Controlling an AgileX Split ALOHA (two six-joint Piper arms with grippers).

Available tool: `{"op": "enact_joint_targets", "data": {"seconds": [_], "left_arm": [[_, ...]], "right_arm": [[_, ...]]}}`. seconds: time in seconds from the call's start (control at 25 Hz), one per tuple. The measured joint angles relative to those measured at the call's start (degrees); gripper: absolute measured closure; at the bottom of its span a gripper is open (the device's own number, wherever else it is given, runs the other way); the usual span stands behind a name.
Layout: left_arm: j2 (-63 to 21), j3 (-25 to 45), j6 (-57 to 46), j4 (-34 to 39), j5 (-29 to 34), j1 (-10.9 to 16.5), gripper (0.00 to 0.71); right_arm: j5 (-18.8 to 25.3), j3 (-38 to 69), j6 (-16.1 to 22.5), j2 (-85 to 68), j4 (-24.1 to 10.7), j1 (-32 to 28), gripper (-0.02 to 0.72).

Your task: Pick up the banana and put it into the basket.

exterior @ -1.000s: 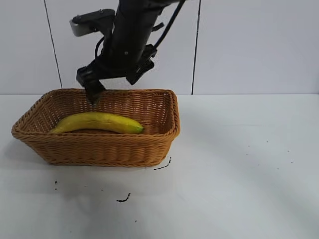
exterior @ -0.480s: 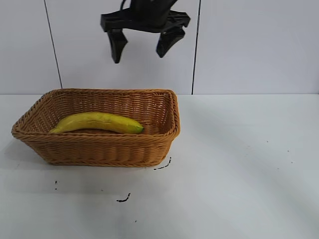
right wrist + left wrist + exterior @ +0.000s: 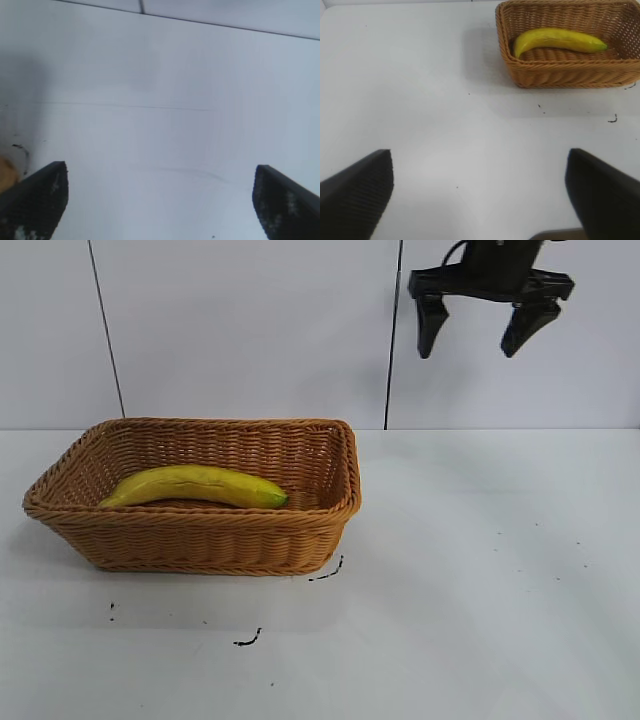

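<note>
Banana lying lengthwise inside basket, resting on its woven floor. Basket standing on white desk. Right gripper raised high above desk, well apart from basket, fingers spread, empty. Left gripper over bare desk, fingers apart, empty.

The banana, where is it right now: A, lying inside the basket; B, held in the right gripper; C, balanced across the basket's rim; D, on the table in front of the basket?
A: the banana lies on the floor of the basket, while the right gripper hangs open and empty high above the table, off to the basket's right.
</note>
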Motion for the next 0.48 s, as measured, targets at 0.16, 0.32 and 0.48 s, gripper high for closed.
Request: {"op": "enact_joint_targets", "data": {"seconds": [0.16,0.32,0.48], "left_arm": [[0.00,0.00,0.00,0.00,0.00,0.00,0.017],[0.00,0.00,0.00,0.00,0.00,0.00,0.017],[0.00,0.00,0.00,0.00,0.00,0.00,0.017]], "right_arm": [[-0.09,1.37,0.05,-2.12,0.00,-0.38,0.013],[-0.16,9.51,0.05,-8.51,-0.92,-0.77,0.013],[-0.23,22.70,0.00,-16.17,-1.70,-1.20,0.013]]}}
